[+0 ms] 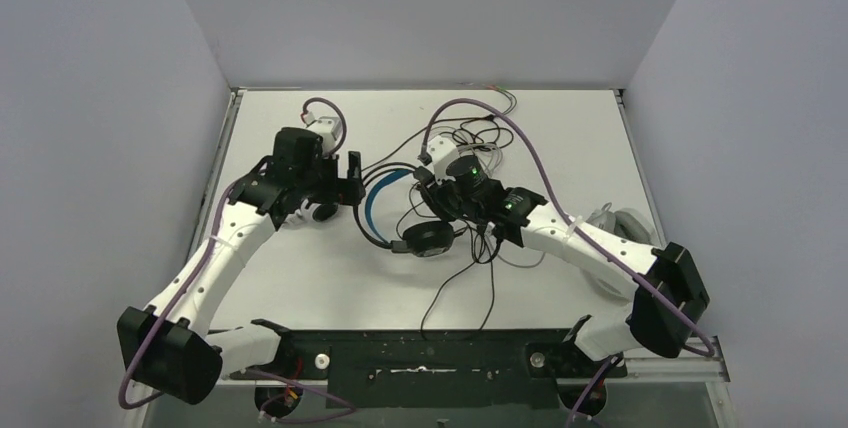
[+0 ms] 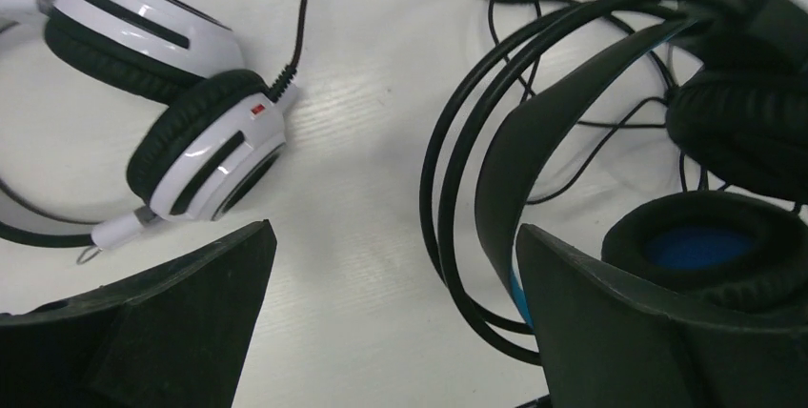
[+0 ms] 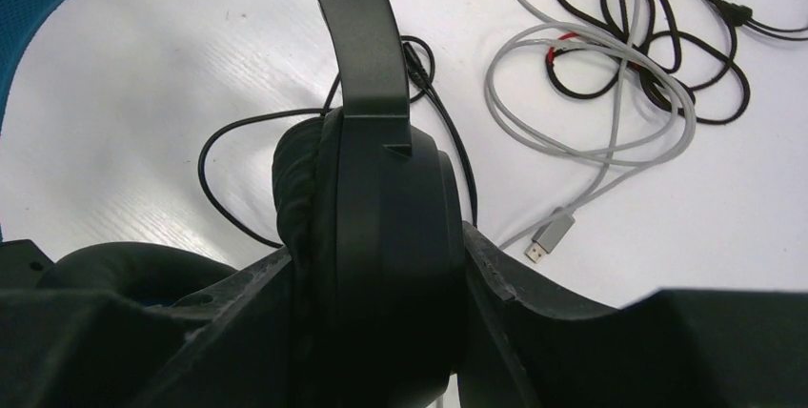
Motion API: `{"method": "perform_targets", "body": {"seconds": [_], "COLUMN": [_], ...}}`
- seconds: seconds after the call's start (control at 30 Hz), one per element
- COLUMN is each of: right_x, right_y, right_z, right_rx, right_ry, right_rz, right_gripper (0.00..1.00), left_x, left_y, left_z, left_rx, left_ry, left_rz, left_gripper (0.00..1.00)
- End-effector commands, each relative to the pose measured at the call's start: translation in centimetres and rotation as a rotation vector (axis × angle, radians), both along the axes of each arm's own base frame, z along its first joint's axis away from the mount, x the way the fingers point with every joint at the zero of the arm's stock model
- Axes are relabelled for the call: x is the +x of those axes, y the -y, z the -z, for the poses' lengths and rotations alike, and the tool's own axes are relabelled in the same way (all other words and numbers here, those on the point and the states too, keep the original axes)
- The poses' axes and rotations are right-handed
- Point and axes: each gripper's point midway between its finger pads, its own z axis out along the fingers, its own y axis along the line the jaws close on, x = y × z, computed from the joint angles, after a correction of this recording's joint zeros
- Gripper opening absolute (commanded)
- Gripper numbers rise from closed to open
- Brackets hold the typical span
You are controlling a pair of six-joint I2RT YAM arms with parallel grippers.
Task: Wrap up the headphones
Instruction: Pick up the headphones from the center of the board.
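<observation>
Right pincer [image 3: 376, 260]: clenched on the ear cup of the black headset [image 3: 381, 160].
Left pincer [image 2: 393, 236]: released, over the worktop [image 2: 362, 122] between the white headset [image 2: 205, 155] and the black headband.
Obstacles: tangled black and grey cables [image 3: 610, 103] lying near the held cup.

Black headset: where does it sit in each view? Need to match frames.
Top external: black headset at centre, between the arms.
Left wrist: right half, its headband arching across the frame.
Right wrist: centre, its ear cup between the right end effector's fingers.
Shared landmark: the blue headband lining, visible in all three.
</observation>
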Motion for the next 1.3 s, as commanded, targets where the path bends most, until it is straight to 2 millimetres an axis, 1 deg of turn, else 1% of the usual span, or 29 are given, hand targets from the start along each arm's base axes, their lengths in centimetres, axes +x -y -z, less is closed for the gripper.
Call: {"method": "perform_targets", "body": {"seconds": [0.0, 0.07, 0.27, 0.47, 0.53, 0.57, 0.6, 0.63, 0.77, 0.9, 1.0, 1.07, 1.13, 1.2, 1.27], "right_x": [0.8, 0.4, 0.5, -0.3, -0.7, -0.9, -1.1, -1.3, -1.5, -1.6, -1.8, -1.8, -2.0, -2.3, -2.6], "right_y": [-0.1, -0.3, -0.6, -2.3, -2.9, -3.2, -3.6, -3.9, -4.4, -4.5, -4.7, -4.5, -4.5, -4.6, -4.6], "right_z": [-4.7, -5.2, -5.0, -6.1, -6.5, -6.8, -7.0, -7.1, -7.4, -8.1, -8.6, -8.6, -8.5, -8.6, -8.8], "right_rx": [0.163, 0.175, 0.153, 0.189, 0.192, 0.196, 0.2, 0.203, 0.22, 0.263, 0.288, 0.288, 0.29, 0.298, 0.307], "right_ry": [0.097, 0.101, 0.089, 0.09, 0.093, 0.097, 0.099, 0.1, 0.095, 0.087, 0.087, 0.088, 0.083, 0.077, 0.072], "right_rz": [0.095, 0.089, 0.112, 0.085, 0.071, 0.065, 0.058, 0.051, 0.049, 0.065, 0.068, 0.086, 0.089, 0.082, 0.077], "right_gripper": [0.31, 0.31, 0.31, 0.31, 0.31, 0.31, 0.31, 0.31, 0.31, 0.31, 0.31, 0.31, 0.31, 0.32, 0.34], "left_x": [-1.1, -1.3, -1.9, -1.6, -1.5, -1.4, -1.4, -1.3, -1.2, -1.3, -1.4, -1.5, -1.5, -1.5, -1.5], "left_y": [2.1, 2.5, 3.4, 1.9, 1.0, 0.9, 0.6, 0.4, -0.3, -0.4, -0.4, -0.4, -0.3, -0.2, -0.3], "left_z": [-0.6, -0.2, -0.3, 1.0, 1.4, 1.5, 1.5, 1.5, 1.2, 1.0, 0.8, 0.7, 0.4, 0.1, -0.1], "left_rx": [-0.04, -0.029, -0.003, 0.151, 0.209, 0.228, 0.249, 0.263, 0.284, 0.3, 0.312, 0.317, 0.31, 0.302, 0.303], "left_ry": [-0.05, -0.06, -0.038, -0.05, -0.062, -0.071, -0.079, -0.082, -0.053, -0.041, -0.034, -0.023, -0.011, -0.001, 0.007], "left_rz": [0.109, 0.123, 0.162, 0.083, 0.053, 0.054, 0.047, 0.039, 0.01, 0.006, 0.007, 0.01, 0.013, 0.027, 0.028], "left_gripper": [0.97, 0.97, 0.95, 0.95, 0.9, 0.84, 0.76, 0.73, 0.69, 0.67, 0.61, 0.55, 0.47, 0.32, 0.2]}}
